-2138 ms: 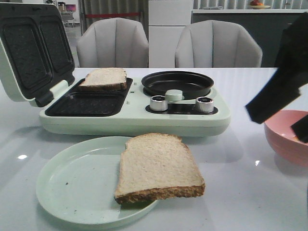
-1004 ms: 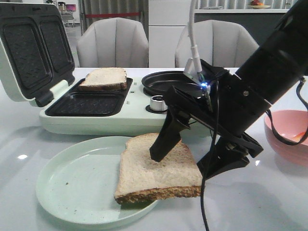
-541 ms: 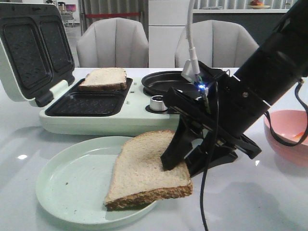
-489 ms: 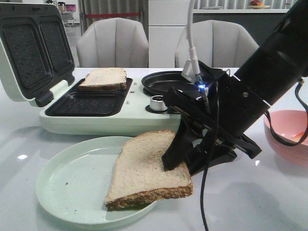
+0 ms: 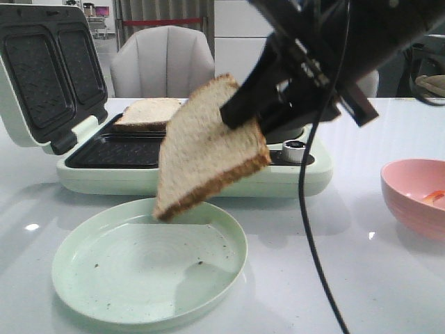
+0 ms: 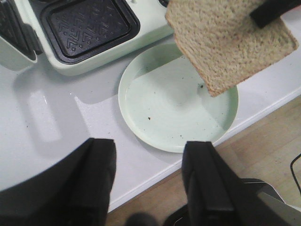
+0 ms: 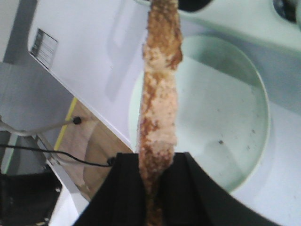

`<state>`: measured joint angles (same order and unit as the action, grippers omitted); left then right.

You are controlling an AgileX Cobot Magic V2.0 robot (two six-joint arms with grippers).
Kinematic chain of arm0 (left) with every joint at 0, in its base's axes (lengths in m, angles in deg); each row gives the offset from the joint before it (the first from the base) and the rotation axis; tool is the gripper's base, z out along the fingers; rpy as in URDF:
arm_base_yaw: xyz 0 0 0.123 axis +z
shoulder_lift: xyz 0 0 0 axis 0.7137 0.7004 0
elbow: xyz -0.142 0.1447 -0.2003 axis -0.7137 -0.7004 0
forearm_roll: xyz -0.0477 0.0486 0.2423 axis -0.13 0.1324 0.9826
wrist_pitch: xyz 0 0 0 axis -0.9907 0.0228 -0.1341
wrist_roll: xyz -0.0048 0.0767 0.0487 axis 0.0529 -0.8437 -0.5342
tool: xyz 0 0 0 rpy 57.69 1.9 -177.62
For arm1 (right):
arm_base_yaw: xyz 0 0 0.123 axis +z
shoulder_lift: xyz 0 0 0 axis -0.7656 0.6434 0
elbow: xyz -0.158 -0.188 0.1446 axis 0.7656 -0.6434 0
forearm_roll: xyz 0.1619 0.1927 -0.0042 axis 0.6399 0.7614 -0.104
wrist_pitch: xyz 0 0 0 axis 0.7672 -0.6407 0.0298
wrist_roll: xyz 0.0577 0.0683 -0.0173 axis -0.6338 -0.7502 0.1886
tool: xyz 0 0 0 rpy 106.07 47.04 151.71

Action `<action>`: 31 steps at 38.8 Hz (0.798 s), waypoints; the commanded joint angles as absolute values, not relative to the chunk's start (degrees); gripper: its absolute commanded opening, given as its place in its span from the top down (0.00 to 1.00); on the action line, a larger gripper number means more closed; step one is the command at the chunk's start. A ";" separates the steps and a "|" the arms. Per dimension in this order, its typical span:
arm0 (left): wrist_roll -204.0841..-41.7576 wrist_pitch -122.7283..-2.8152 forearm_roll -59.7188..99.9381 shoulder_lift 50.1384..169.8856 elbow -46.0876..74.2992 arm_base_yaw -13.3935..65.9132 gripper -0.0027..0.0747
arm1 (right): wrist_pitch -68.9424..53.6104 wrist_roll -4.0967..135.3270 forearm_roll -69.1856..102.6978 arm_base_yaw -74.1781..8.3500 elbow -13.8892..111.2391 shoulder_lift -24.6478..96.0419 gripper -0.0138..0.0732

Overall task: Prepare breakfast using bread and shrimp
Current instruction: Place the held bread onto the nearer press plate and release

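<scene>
front view: right gripper (image 5: 254,111) pinches one bread slice (image 5: 208,149) by its corner, hanging tilted mid-frame above the plate (image 5: 149,261); second slice (image 5: 149,111) sits in the sandwich maker (image 5: 188,167), shrimp (image 5: 432,197) in the pink bowl (image 5: 414,195) at right. left wrist view: left gripper (image 6: 148,181) wide, empty. right wrist view: bread edge-on between fingers (image 7: 124,181). keep the grip firm, lower it flat into the empty tray.
</scene>
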<state>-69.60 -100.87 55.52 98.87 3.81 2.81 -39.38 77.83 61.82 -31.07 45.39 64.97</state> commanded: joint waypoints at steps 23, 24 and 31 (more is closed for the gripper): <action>-69.61 -96.93 56.20 98.71 5.38 2.36 0.61 | -33.50 91.76 86.83 -26.20 74.30 87.67 0.75; -69.61 -96.93 56.20 98.71 5.38 2.36 0.61 | -33.80 91.76 86.83 -26.15 75.36 88.74 0.74; -69.61 -96.93 56.20 98.71 5.38 2.36 0.61 | -33.78 91.76 86.83 -25.77 81.30 95.55 0.45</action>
